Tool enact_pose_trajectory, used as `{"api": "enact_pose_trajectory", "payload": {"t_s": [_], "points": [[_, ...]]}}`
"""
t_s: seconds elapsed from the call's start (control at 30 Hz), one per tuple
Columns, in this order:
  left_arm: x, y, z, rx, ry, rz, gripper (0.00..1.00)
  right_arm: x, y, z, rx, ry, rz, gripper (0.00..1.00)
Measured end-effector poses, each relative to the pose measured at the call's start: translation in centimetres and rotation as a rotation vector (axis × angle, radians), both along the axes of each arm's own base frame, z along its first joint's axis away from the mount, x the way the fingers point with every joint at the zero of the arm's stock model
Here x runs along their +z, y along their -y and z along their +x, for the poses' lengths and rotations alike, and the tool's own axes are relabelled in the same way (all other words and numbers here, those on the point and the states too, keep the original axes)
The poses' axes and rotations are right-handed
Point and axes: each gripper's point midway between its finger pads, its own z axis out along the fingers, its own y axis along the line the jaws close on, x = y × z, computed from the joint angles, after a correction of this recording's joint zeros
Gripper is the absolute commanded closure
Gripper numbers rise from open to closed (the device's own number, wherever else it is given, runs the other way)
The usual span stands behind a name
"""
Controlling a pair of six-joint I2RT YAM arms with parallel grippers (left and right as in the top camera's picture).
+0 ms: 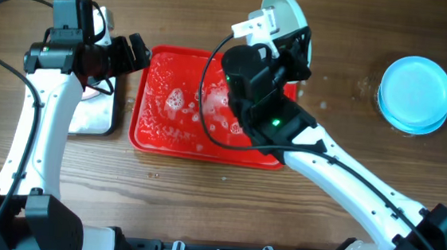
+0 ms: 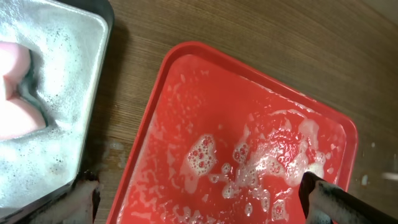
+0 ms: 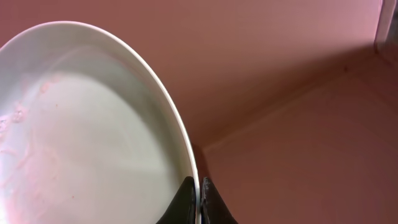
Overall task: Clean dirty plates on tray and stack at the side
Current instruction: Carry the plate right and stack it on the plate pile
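- Closest to me, at 9 o'clock off the tray [image 1: 174, 147], sits the pan [image 1: 96, 119], foamy, with a pink sponge [image 2: 15, 99] lying in it.
- I can't see any plate on the tray itself, just suds [image 1: 173, 101]. The bit under the right arm is hidden though.
- Way out at 3 o'clock, well apart from the tray, is the stack [image 1: 415, 94]. Looks like more than one plate, but I can't count them.
- Left gripper [image 1: 137, 53] hangs by the tray's 10 o'clock corner, fingers apart, nothing in them.
- Farthest off, above the 1 o'clock corner, the right gripper [image 3: 199, 198] is pinched on the rim of a plate [image 3: 93, 124] tipped up on edge. There are faint pinkish streaks on its face, smear or foam, can't tell.
- My guess is it's nearly done. This looks like the last plate, and it only needs finishing and setting on the stack.
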Motion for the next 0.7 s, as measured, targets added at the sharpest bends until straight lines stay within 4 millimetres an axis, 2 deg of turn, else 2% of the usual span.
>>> {"api": "enact_pose_trajectory", "payload": {"t_s": [0.13, 0.53, 0.7], "points": [[0.0, 0.0, 0.0, 0.0, 0.0, 0.0, 0.0, 0.0, -1.9, -0.8, 0.051, -0.014, -0.024, 0.96], [0.0, 0.0, 0.0, 0.0, 0.0, 0.0, 0.0, 0.0, -1.9, -0.9, 0.049, -0.012, -0.021, 0.96], [0.0, 0.0, 0.0, 0.0, 0.0, 0.0, 0.0, -0.9, -1.8, -1.0, 0.046, -0.016, -0.015, 0.96]]}}
